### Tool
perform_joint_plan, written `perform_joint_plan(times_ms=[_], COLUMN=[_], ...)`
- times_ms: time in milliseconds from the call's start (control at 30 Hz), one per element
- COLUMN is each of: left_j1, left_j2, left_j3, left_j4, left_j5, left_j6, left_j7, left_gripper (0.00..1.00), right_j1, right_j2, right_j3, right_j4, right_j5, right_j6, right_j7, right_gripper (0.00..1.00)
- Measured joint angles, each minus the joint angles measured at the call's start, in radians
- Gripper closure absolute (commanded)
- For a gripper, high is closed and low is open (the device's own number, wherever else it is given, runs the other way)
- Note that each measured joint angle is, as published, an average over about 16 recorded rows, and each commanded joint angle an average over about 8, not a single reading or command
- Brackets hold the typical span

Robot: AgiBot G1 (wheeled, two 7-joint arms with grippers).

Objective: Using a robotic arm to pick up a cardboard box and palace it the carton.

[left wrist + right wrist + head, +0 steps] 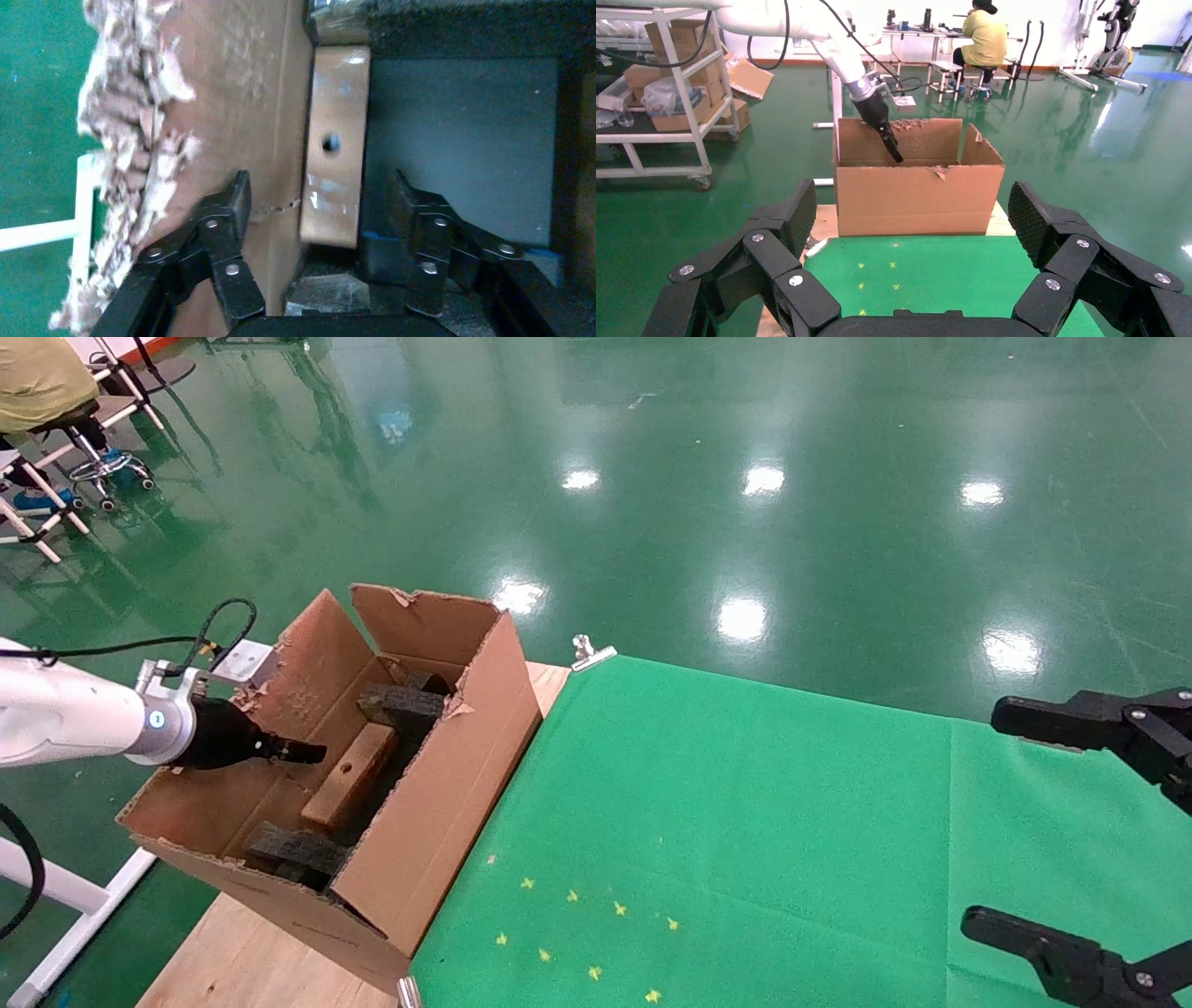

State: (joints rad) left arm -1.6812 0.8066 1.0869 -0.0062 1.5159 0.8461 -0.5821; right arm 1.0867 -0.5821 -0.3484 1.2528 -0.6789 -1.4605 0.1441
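Parking on the near right, the right hand (1071,840) is held spread. Farther left, the cardboard box (351,777) lies inside the carton (438,803); the spread left hand (316,232) may be snagged on the torn flap.

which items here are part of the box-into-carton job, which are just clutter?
Job:
- cardboard box, lying inside the carton
- carton
- left end effector, open above the box

Clutter:
- right end effector, open, parked over the green cloth
- metal clip
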Motion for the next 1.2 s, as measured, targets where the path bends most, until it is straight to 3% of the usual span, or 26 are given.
perform_joint_plan(times_ms=[333, 633, 967, 1200], left_j1=[-0.094, -0.168, -0.104, -0.050], left_j2=[-0.034, -0.102, -0.166, -0.178], left_j3=[-0.034, -0.118, -0.229, -0.270], left_j4=[-0.069, -0.235, -0.468, -0.550], left_j5=[-0.049, -0.188, -0.423, -0.516], left_j6=[0.060, 0.197, 0.390, 0.450], left_j7=[0.007, -0.039, -0.189, -0.238], left_gripper=[0.00, 0.00, 0.00, 0.00], right_j1=[0.000, 0.000, 0.000, 0.000], right_j2=[0.000, 0.000, 0.000, 0.000], right_j3=[0.000, 0.000, 0.000, 0.000], right_j4=[0.000, 0.000, 0.000, 0.000], right_j5=[0.000, 0.000, 0.000, 0.001], right_j6=[0.000, 0.000, 0.000, 0.000], right_j7=[0.000, 0.000, 0.000, 0.000], right_gripper=[0.00, 0.00, 0.00, 0.00])
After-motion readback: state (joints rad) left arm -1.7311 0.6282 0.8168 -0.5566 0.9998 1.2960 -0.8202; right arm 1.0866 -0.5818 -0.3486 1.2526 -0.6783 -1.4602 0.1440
